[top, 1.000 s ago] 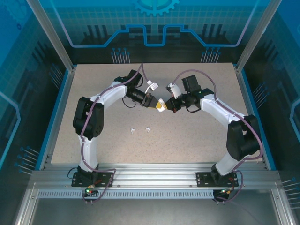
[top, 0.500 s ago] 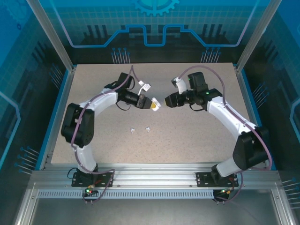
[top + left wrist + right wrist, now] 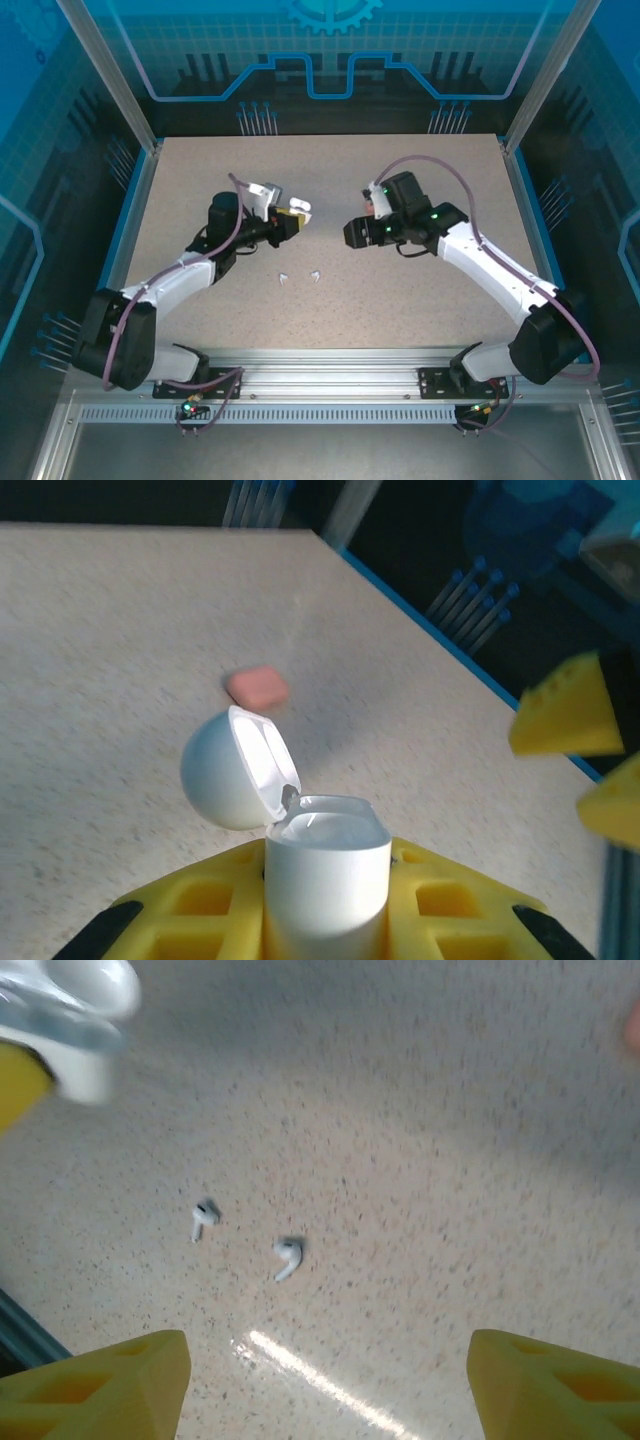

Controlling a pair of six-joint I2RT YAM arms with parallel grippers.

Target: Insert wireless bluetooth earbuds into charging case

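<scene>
My left gripper (image 3: 287, 224) is shut on a white charging case (image 3: 299, 211), which is held upright between the yellow fingers (image 3: 190, 905). The case (image 3: 327, 865) has its rounded lid (image 3: 232, 772) flipped open to the left; I cannot see into its wells. Two white earbuds (image 3: 284, 278) (image 3: 315, 275) lie loose on the speckled table, just nearer than both grippers. In the right wrist view they lie side by side (image 3: 203, 1217) (image 3: 288, 1257), below and ahead of my right gripper (image 3: 325, 1385). That gripper (image 3: 351, 235) is open and empty, to the right of the case.
A small salmon-pink object (image 3: 258, 686) lies on the table (image 3: 420, 290) beyond the case; it is blurred. The right gripper's yellow fingertips (image 3: 565, 708) show at the right of the left wrist view. Blue rails (image 3: 122, 240) edge the table.
The two grippers, which met at the case, have drawn apart. The right one opened and stayed about where it was. The left one carried the open case left.
</scene>
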